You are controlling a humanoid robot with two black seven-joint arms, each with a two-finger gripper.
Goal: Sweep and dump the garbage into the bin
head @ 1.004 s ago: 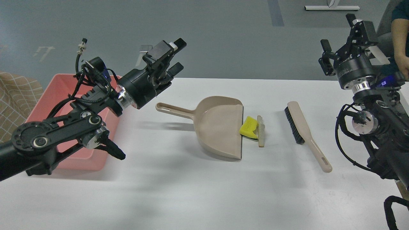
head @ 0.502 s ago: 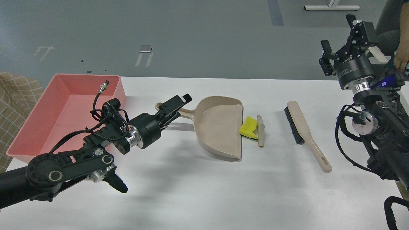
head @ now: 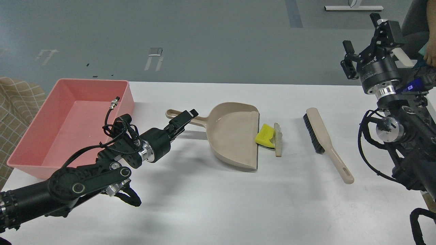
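The garbage lies at the mouth of the beige dustpan [head: 235,136]: a yellow sponge chunk [head: 265,136] touches the dustpan's lip, and a pale bread-like slice [head: 278,140] lies against the sponge's right side. The pink bin [head: 41,136] stands at the table's left end and looks empty. My left gripper [head: 184,119] is low over the table at the dustpan's handle [head: 173,114], open, with its fingers just over the handle. My right gripper [head: 366,39] is open and empty, raised high at the far right.
A beige brush with black bristles [head: 323,136] lies right of the garbage, handle toward me. A person's arm [head: 430,56] shows at the right edge behind my right arm. A checked cloth [head: 17,98] lies left of the bin.
My left arm has come down from above the bin and reached right, bringing its gripper low over the dustpan's handle. The right gripper has barely shifted. The garbage, dustpan and brush have not moved.
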